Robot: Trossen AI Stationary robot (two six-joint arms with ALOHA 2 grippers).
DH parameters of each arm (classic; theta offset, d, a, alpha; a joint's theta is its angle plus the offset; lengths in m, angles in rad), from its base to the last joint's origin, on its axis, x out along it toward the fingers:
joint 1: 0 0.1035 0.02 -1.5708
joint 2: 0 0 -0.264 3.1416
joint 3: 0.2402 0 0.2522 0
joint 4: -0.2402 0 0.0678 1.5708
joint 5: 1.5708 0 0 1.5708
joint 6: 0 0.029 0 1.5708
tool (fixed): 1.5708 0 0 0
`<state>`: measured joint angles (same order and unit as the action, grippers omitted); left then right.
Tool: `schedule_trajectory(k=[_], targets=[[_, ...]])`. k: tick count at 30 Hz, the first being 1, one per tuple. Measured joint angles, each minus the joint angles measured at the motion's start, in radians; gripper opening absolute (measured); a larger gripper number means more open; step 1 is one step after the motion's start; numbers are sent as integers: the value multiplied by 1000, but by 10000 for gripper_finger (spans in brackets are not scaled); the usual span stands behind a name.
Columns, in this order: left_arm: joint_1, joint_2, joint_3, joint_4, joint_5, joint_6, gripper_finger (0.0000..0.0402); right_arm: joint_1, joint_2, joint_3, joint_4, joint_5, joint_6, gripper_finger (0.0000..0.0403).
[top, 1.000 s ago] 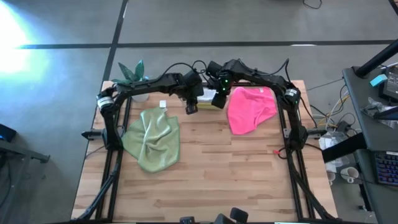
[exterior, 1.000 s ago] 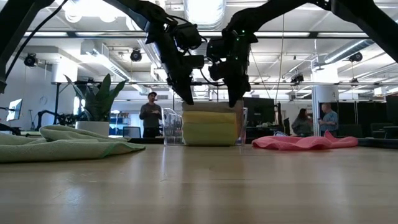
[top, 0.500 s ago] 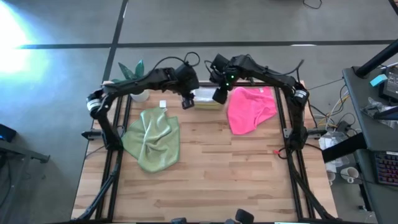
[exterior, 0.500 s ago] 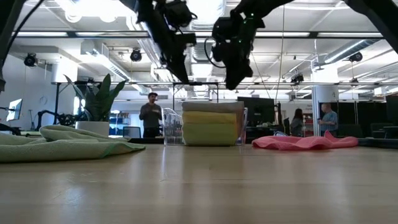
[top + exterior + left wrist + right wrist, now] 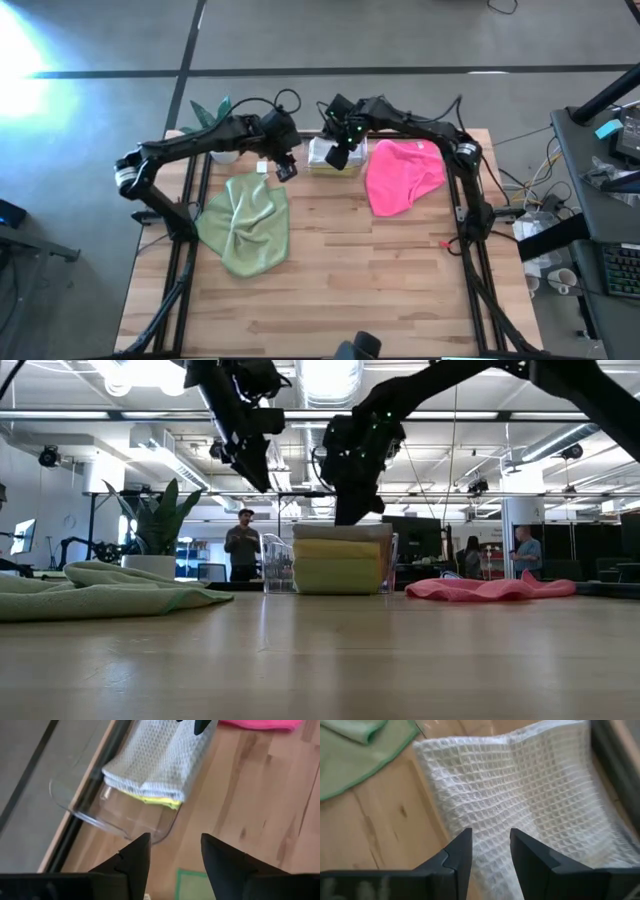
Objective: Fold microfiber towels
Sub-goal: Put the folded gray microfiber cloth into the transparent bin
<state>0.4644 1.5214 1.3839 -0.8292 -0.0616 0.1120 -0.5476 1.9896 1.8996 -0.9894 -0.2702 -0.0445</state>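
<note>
A clear bin (image 5: 334, 157) stands at the far middle of the table. It holds a stack of folded towels with the light grey one (image 5: 520, 795) on top and a yellow one (image 5: 155, 800) under it. A sage green towel (image 5: 245, 222) lies crumpled on the table's left, and a hot pink towel (image 5: 400, 175) lies crumpled at the far right. My left gripper (image 5: 175, 851) is open in the air, left of the bin and above the table. My right gripper (image 5: 490, 847) is open just above the grey towel, and I cannot see it touching.
A potted plant (image 5: 210, 118) stands at the far left corner. A small white tag (image 5: 262, 168) lies by the green towel's far edge. Bare wood takes up the table's near half. People stand in the room behind the table (image 5: 243, 540).
My left gripper has risen from the top of the stack in the bin and gone toward the table's left edge. My right gripper has lifted off the stack, then come back down close over it. The folded towels stay in the bin.
</note>
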Motion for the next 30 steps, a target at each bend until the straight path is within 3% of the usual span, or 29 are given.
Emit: schedule_trajectory(k=[9, 17, 30], targets=[[0, -26, -64, 9, -1, -5, 160, 0, 83, 0, 3, -72, -4, 122], [0, -25, -68, 16, -2, -4, 160, 0, 168, 7, 11, -71, -4, 121], [0, -25, -68, 54, -2, -2, 160, 0, 164, 11, 21, -41, 0, 121]])
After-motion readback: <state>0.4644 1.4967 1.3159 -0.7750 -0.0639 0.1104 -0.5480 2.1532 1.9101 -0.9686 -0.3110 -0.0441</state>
